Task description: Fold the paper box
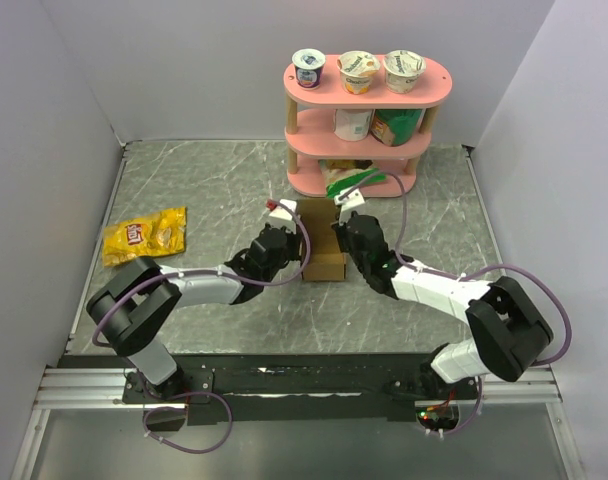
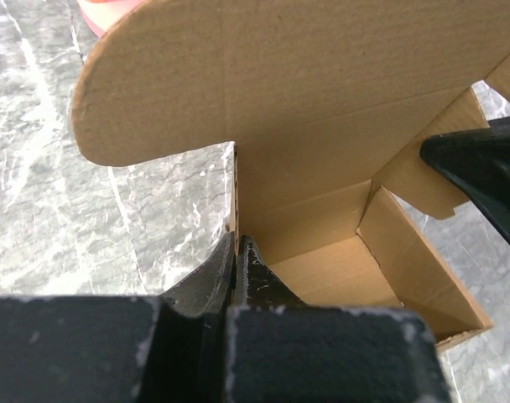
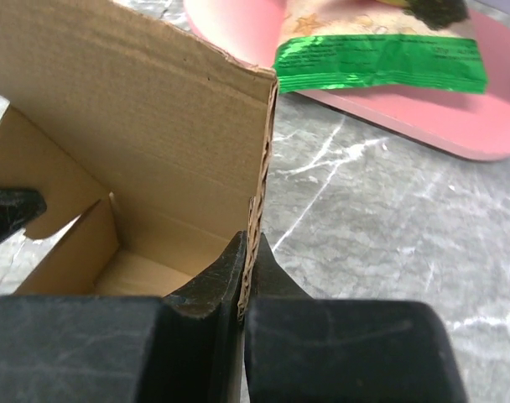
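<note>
- While both side walls stand upright, the paper box (image 1: 324,266) is only partly formed: base flat on the table (image 1: 214,180), walls raised, top open.
- Position: mid-table, between the two arms, just in front of the pink shelf (image 1: 356,186).
- Remaining, as judged: the tall panel with the rounded ear stands unfolded, the small inner tabs hang loose, and the lid is not yet closed or tucked.
- Left gripper (image 2: 238,252): clenched on the left side of the tall panel, with the cardboard edge pinched between its fingers.
- Right gripper (image 3: 250,252): clenched on the right side of the same panel, pinching its edge likewise.
- Progress estimate: roughly midway.
</note>
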